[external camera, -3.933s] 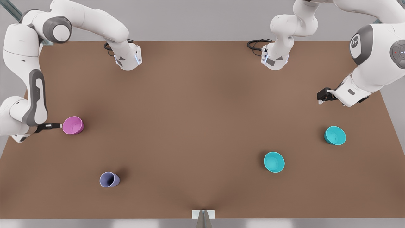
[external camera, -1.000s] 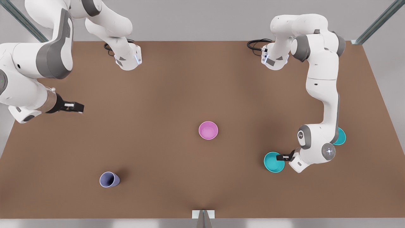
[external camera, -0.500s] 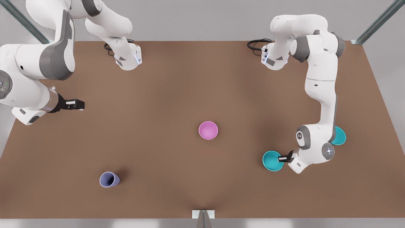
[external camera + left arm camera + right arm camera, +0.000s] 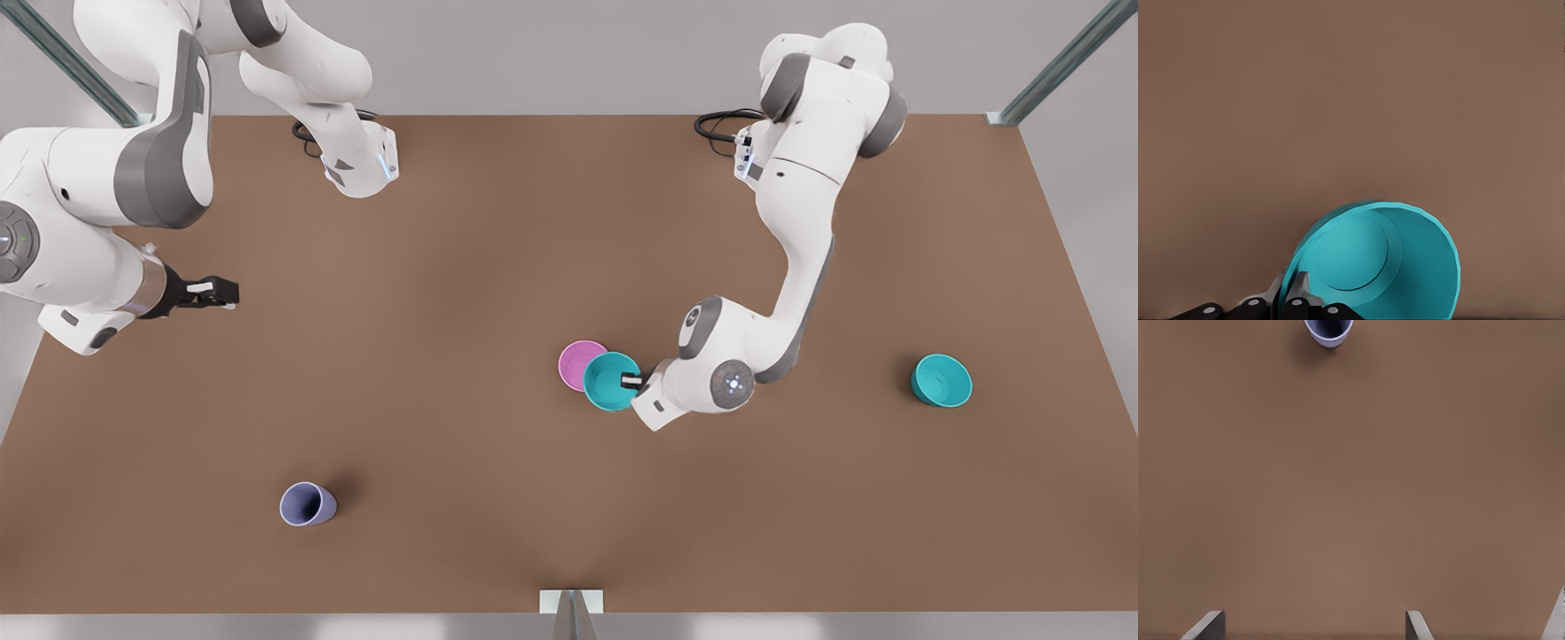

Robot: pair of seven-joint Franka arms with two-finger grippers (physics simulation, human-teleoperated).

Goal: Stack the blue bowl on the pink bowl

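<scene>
Brown table [image 4: 498, 222]: your left pincer [image 4: 630, 381], clamped on the small turquoise bowl's [image 4: 610, 382] rim, carries it off-centre over the small orchid-pink bowl [image 4: 576, 360]; releasing now risks tipping, while your right pincer [image 4: 213, 292] waits, fingers apart.

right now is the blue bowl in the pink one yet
Not yet. The blue bowl, pinched at its rim by the left hand, only overlaps the pink bowl's edge, off-centre.

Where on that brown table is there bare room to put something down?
Bare: the stretch between the lavender cup and the deeper-teal bowl, and the far middle. Crowded: the centre, where the left gripper holds the turquoise bowl over the pink bowl. The right gripper waits.
</scene>
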